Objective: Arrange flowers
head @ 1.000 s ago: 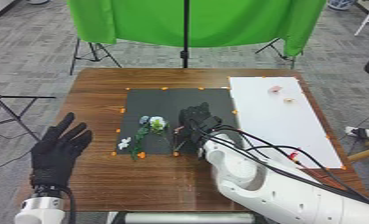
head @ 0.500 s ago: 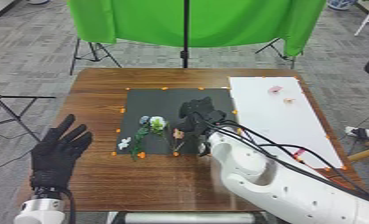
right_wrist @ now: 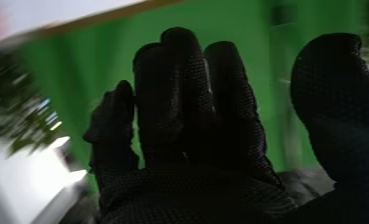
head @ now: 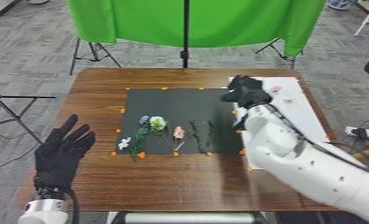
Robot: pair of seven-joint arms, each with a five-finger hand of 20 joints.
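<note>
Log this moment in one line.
stemmed flowers on dark mat | right robot hand open, over white sheet's edge | left robot hand open, left of mat

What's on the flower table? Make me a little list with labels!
Table: brown
Dark mat: small white flower, bigger white bloom, peach flower, two thin stems, some greenery
White sheet: pink bits
Left robot hand: left of the mat, open
Right robot hand: above the sheet's left edge, fingers straight
</note>
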